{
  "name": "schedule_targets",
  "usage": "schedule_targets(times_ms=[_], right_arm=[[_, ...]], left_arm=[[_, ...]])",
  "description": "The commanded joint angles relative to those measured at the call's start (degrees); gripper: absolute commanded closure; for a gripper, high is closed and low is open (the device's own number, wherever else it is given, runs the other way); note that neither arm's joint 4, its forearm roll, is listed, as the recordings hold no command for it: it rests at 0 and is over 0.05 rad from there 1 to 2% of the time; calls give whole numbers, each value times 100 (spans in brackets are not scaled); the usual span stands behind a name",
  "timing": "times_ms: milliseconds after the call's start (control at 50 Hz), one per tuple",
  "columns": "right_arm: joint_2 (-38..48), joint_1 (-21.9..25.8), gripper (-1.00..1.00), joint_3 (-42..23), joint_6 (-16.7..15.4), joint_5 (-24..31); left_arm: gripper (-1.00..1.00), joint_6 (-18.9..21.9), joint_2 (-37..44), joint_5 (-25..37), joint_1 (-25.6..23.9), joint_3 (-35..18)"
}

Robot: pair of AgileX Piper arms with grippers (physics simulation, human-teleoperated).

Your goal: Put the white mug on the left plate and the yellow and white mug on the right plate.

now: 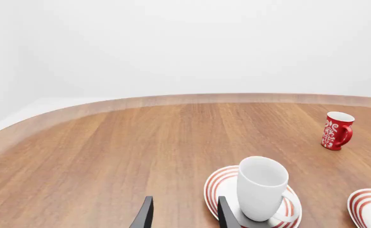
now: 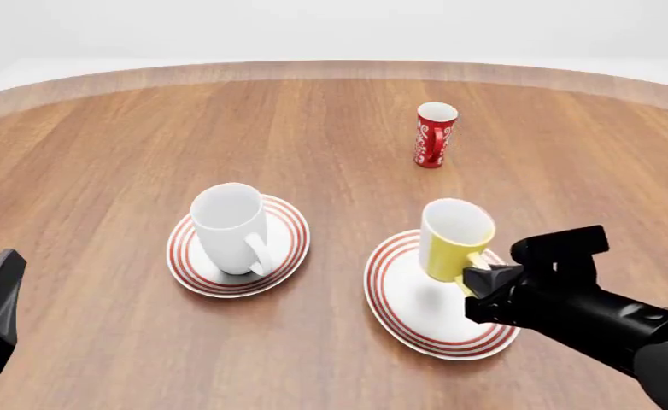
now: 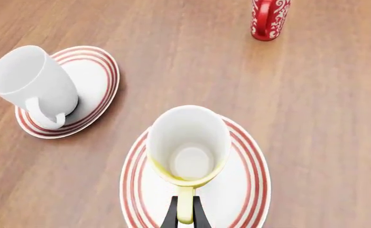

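Observation:
The white mug (image 2: 231, 229) stands upright on the left plate (image 2: 290, 243), handle toward me. In the left wrist view my left gripper (image 1: 184, 216) is open and holds nothing, beside the white mug (image 1: 261, 187) and its left plate (image 1: 218, 186) without touching them. In the front view it (image 2: 2, 282) sits at the near left edge. My right gripper (image 3: 185, 217) is shut on the handle of the yellow and white mug (image 3: 189, 142). That mug (image 2: 454, 237) is over the right plate (image 2: 408, 312). Contact with the plate (image 3: 252, 190) cannot be told.
A slim red cup (image 2: 433, 135) with white patterns stands upright at the far centre-right, also in the left wrist view (image 1: 336, 131) and the right wrist view (image 3: 269, 16). The wooden table's curved far edge (image 2: 334, 68) runs behind it.

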Motion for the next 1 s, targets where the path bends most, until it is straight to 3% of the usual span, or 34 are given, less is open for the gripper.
schedule_targets(times_ms=[20, 900, 920, 1000], right_arm=[[216, 23, 100, 42, 26, -184], [488, -48, 100, 58, -84, -318], [499, -51, -100, 57, -86, -324], [506, -74, -100, 55, -107, -325]], left_arm=[[-100, 0, 0, 0, 0, 0], [-100, 0, 0, 0, 0, 0], [-100, 0, 0, 0, 0, 0], [-100, 0, 0, 0, 0, 0]])
